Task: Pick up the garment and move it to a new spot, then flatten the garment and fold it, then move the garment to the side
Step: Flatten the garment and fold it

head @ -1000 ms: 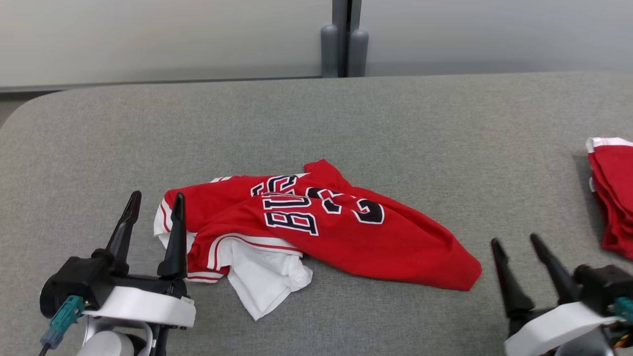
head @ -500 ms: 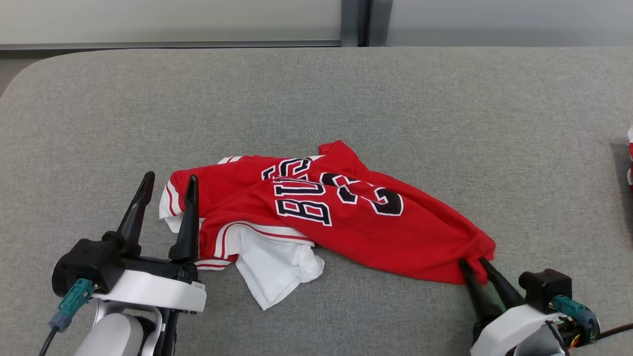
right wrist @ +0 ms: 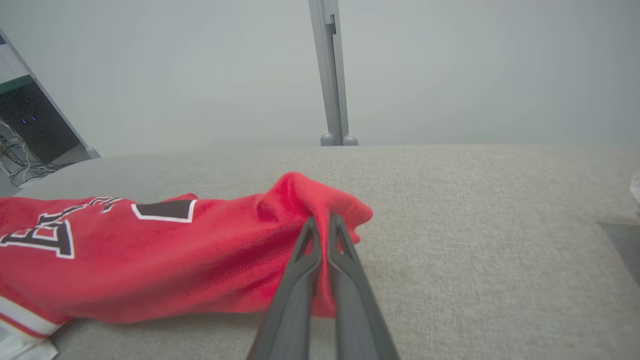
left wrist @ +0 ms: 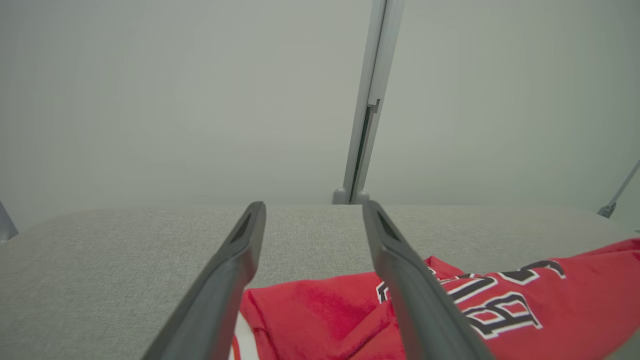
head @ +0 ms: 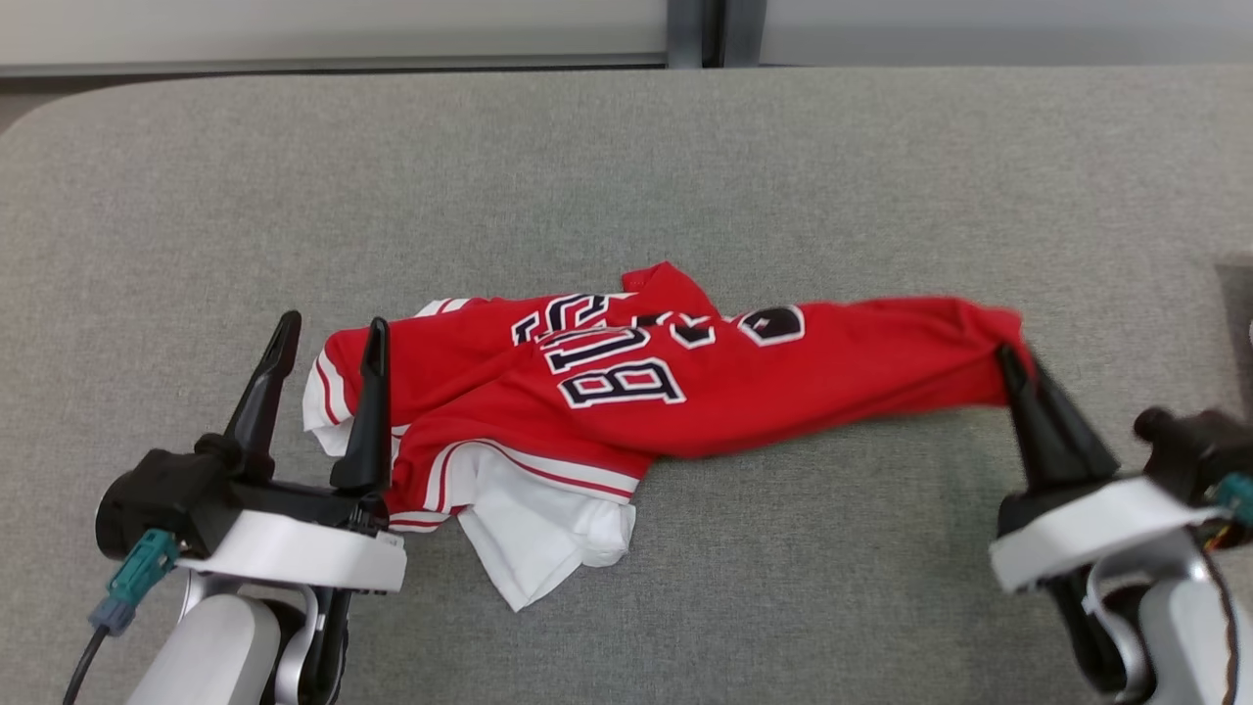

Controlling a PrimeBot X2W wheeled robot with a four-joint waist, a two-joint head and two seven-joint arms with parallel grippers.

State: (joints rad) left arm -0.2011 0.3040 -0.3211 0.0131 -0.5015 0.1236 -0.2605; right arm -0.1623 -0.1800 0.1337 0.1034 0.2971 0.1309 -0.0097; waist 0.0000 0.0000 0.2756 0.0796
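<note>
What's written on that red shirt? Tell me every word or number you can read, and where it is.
"B": big dark, white-edged letter on the red shirt, readable.
Other letters above it: creased and folded over, too broken up to read for certain.
Number: only dark scraps show between the folds, unreadable.
Nothing else legible.

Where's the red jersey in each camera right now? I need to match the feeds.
Head view: red jersey across the middle, right end pinched in the shut right claw.
Left wrist view: bottom right, beyond the open left claw.
Right wrist view: lower left, bunched at the right claw's tips.
Shared landmark: grey post behind the table's far edge.
</note>
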